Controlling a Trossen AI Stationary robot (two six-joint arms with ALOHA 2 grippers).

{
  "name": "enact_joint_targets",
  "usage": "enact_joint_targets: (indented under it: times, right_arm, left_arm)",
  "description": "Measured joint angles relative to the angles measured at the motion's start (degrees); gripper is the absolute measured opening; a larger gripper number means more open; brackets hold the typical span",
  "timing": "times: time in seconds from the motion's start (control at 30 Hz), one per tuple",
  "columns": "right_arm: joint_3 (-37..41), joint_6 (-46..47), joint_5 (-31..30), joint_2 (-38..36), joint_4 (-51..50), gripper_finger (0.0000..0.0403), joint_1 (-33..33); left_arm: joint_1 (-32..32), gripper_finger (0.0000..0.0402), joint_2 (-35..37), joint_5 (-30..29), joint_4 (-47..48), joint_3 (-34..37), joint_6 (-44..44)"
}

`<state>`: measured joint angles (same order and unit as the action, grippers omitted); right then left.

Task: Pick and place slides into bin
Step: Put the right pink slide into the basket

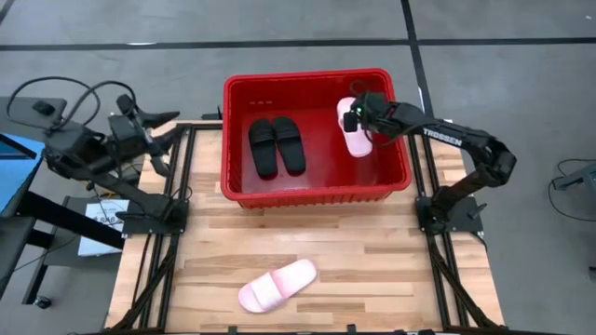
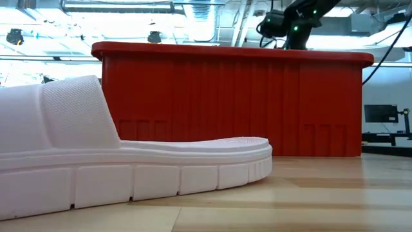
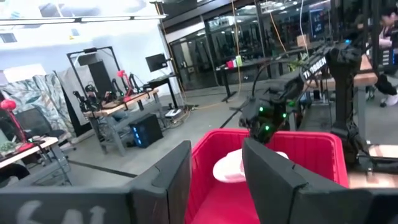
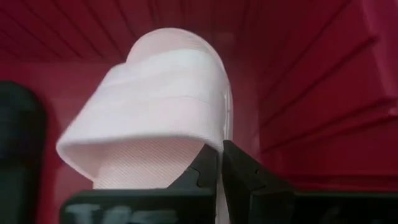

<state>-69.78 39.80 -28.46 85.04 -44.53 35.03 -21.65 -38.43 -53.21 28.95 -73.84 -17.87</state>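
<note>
Wood-plank table, red bin at the far side, lab clutter behind. Two black slides lie flat in the bin; one pink slide is at its right end with the right gripper over it, fingers pressed together, pinching the strap edge by the look of the right wrist view. Last pink slide sits on the table near the front edge, well apart from the bin. Left gripper parked off the table's left, fingers spread, holding nothing. Risk: thin grip on a soft strap, so the slide may snag on release or end up propped against the wall. Can't tell whether its sole touches the bin floor; low view is blocked by the bin wall.
</note>
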Motion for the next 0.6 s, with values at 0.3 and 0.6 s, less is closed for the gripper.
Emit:
enact_joint_targets:
  times: [0.3, 0.6]
  right_arm:
    - [-0.04, 0.73, 0.1, 1.24, -5.06, 0.0, -0.16]
    - [-0.04, 1.32, 0.15, 1.24, -7.34, 0.0, -0.55]
  left_arm:
    - [0.0, 0.0136, 1.95, 0.0, 0.18, 0.02, -0.2]
    - [-0.02, 0.0136, 1.86, -0.04, 1.21, 0.02, -1.24]
